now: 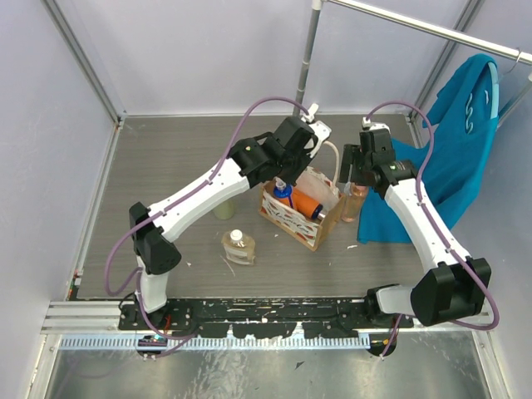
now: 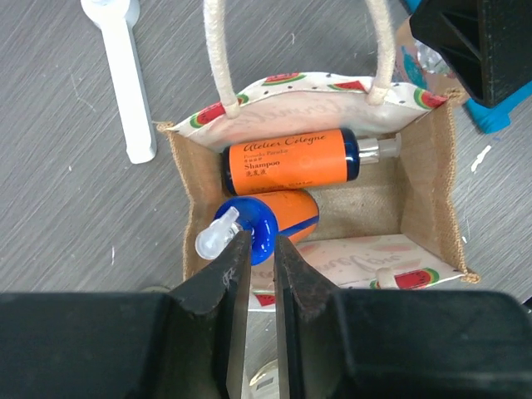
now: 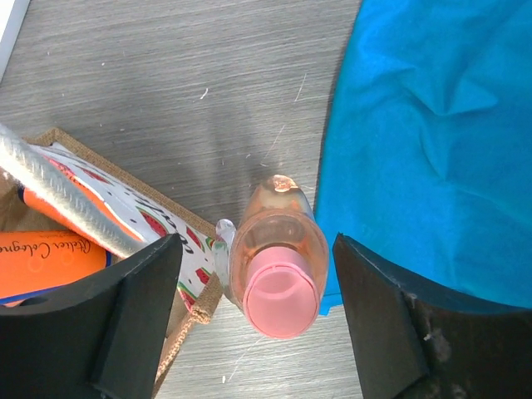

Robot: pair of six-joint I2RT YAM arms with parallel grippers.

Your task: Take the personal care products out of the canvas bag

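A grey wood-grain table [image 1: 174,166] sits inside pale lavender walls [image 1: 50,141] framed by metal corner posts [image 1: 83,58]. A steel rail [image 1: 424,25] crosses the upper right — a teal garment [image 1: 453,150] hangs from it, draping onto the tabletop. Along the near edge runs a black mounting plate [image 1: 258,316] — light is even, soft.

The top view is looking down from the desk's near edge; both wrist views are looking closely down, sharing the canvas bag [image 1: 303,208].
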